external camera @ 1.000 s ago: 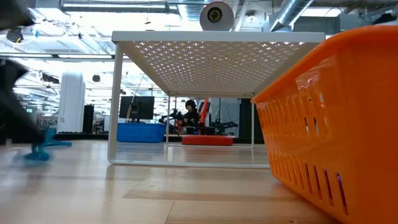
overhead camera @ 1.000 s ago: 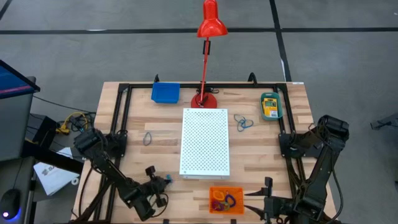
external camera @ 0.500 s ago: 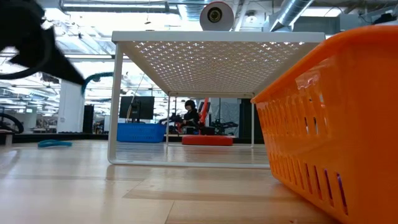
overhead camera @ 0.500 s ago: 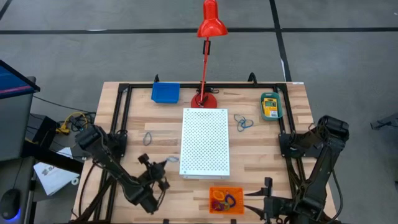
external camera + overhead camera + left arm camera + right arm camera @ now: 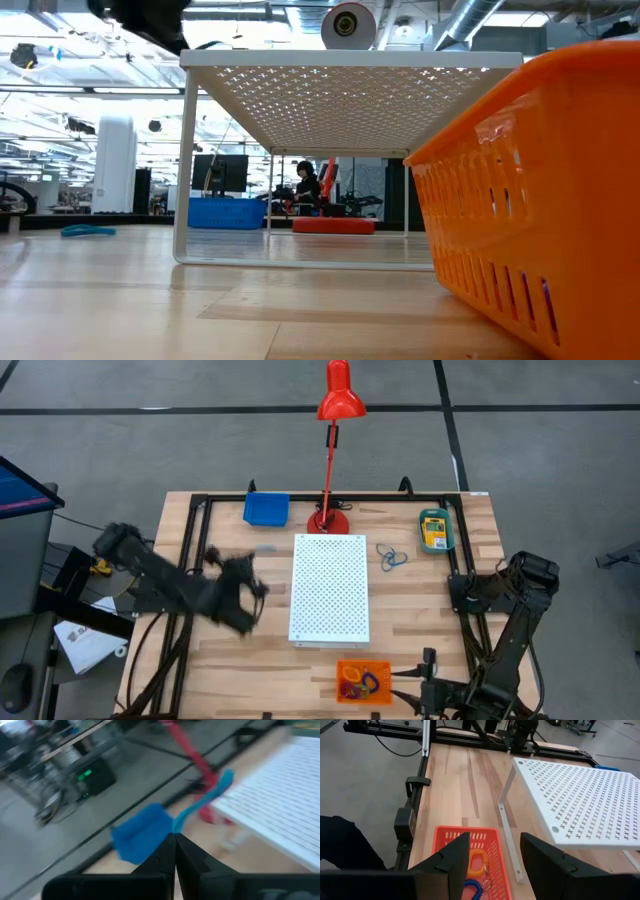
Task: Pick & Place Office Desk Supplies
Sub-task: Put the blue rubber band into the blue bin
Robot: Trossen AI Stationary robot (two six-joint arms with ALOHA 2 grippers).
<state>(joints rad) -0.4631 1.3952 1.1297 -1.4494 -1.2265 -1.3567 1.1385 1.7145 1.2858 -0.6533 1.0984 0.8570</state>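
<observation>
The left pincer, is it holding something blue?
Yes, in the left wrist view the left pincer is shut on a thin blue loop that sticks out from its tips.

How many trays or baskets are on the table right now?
3: a blue tray at the far edge left of the red lamp, an orange basket at the near edge, and a green tray at the far right.

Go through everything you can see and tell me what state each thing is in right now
Left gripper: shut on a blue loop, lifted above the table.
Right gripper: open, empty, hanging over the orange tray.
Orange tray: holds loops.
Blue tray: looks empty.
Crayon box: lying flat.
Lamp: upright.
</observation>
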